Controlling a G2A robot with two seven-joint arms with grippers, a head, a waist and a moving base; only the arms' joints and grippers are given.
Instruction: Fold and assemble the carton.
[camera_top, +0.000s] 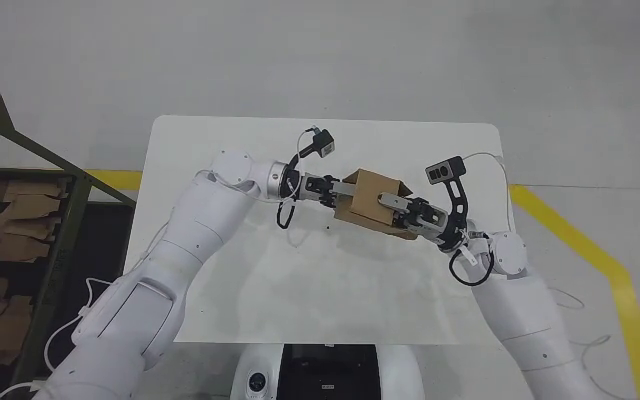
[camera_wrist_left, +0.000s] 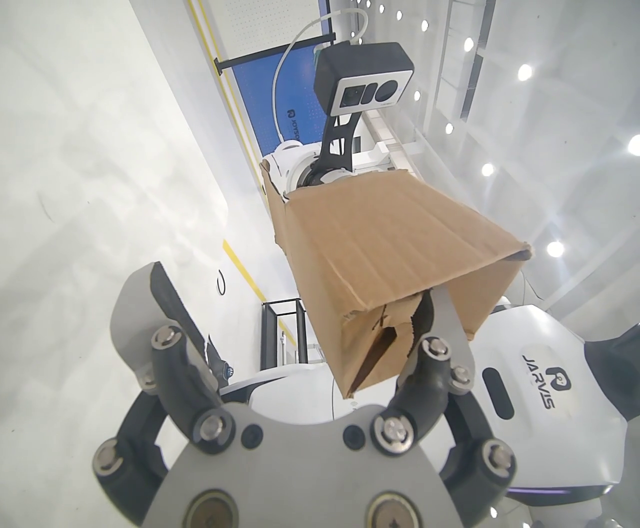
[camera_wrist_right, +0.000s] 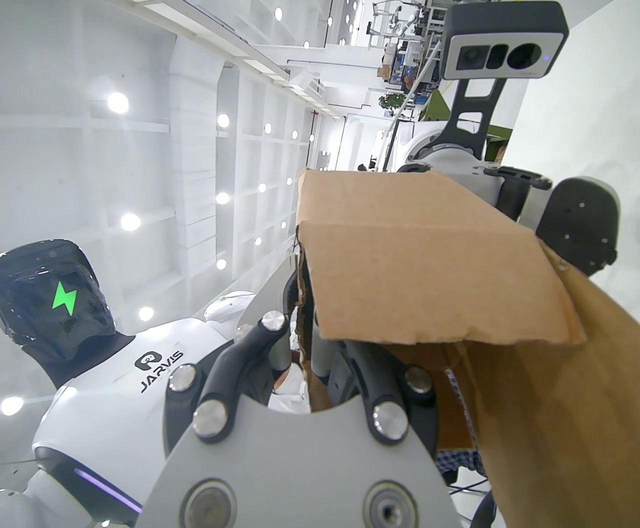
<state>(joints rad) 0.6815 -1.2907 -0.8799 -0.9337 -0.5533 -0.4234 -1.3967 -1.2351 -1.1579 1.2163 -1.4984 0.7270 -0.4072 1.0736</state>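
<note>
The brown cardboard carton (camera_top: 372, 192) is held up over the white table (camera_top: 300, 290), between the two arms. The right gripper (camera_wrist_right: 304, 310) pinches one thin wall of it. The left gripper (camera_wrist_left: 297, 284) is spread wide, one finger poking into the open end. The carton looks light and bendy with ragged edges, so a flat wall near a fold seems the safest place to hold.

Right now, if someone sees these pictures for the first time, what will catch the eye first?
The brown carton stands out, held between both arms over the white table. The right gripper is clamped on one of its walls. The left gripper is open, with one finger slipped into the carton's open end.
</note>
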